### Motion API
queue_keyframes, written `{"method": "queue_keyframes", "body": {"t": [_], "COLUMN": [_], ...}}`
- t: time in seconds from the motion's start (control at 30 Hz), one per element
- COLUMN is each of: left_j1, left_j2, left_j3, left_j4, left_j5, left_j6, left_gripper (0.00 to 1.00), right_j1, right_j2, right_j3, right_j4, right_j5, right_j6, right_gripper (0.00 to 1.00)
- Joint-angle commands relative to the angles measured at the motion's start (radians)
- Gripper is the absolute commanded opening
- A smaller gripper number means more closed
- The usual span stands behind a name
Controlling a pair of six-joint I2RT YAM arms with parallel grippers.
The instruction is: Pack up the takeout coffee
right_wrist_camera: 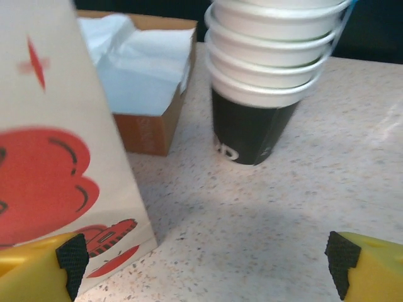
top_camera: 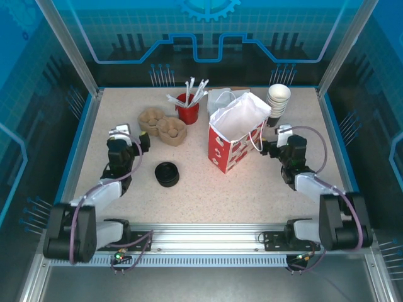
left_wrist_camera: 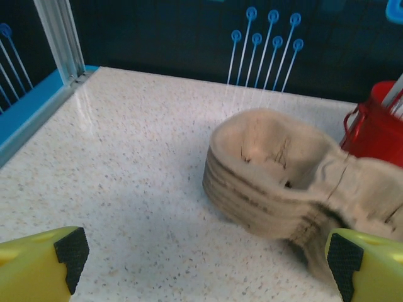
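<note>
Takeout coffee: its place cannot be told, and so neither can its relation to either set of fingers; nothing lies between the jaws of either gripper.

Landmark: the red-and-white paper bag (top_camera: 236, 135) (right_wrist_camera: 56, 157), standing upright with its mouth open and its white inside showing.

Right gripper (top_camera: 269, 148) (right_wrist_camera: 208, 255): just right of the bag, near its handles; jaws spread wide and released; the yellow fingers (right_wrist_camera: 343, 258) with black pads hang over bare table (top_camera: 252, 189); the bag's lower corner is just beside the left-hand finger in the wrist view.

Left gripper (top_camera: 135, 141) (left_wrist_camera: 204, 251): well left of the bag; jaws spread wide and released; fingers (left_wrist_camera: 70, 248) over bare table, facing the stack of pulp cup carriers (top_camera: 162, 124) (left_wrist_camera: 283, 176), which lies left of the bag; the carrier stack's near end is just beside the right-hand finger in the wrist view.

Other items: 1 stack of lidless cups (top_camera: 278, 100) (right_wrist_camera: 264, 82) behind and right of the bag, white rims nested, the bottom cup dark-walled; 1 low stack of black lids (top_camera: 167, 174) in front and left of the bag; 1 red holder (top_camera: 187, 110) (left_wrist_camera: 378, 126) of white sticks behind and left of it; 1 brown box (top_camera: 221, 99) (right_wrist_camera: 148, 94) with white paper, just behind it.

Markings: red graphics on the bag, no legible words; a white mark on the dark cup, partly seen, not readable; faint print on the box side, not readable.
</note>
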Motion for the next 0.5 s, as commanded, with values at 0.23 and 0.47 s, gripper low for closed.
{"method": "queue_keyframes", "body": {"t": [0.23,0.47], "left_j1": [-0.008,-0.005], "left_j2": [-0.219,-0.201], "left_j3": [0.484,0.640], "left_j4": [-1.004,-1.170], "left_j5": [-0.152,0.122], "left_j6": [-0.464,-0.401], "left_gripper": [0.99,0.99], "right_j1": [-0.176,-0.196], "right_j2": [-0.316,-0.017], "right_j3": [0.317,0.802], "right_j4": [-0.763,-1.111], "right_j5": [0.120,-0.114], "right_j6": [0.433,0.520], "right_gripper": [1.00,1.00]}}
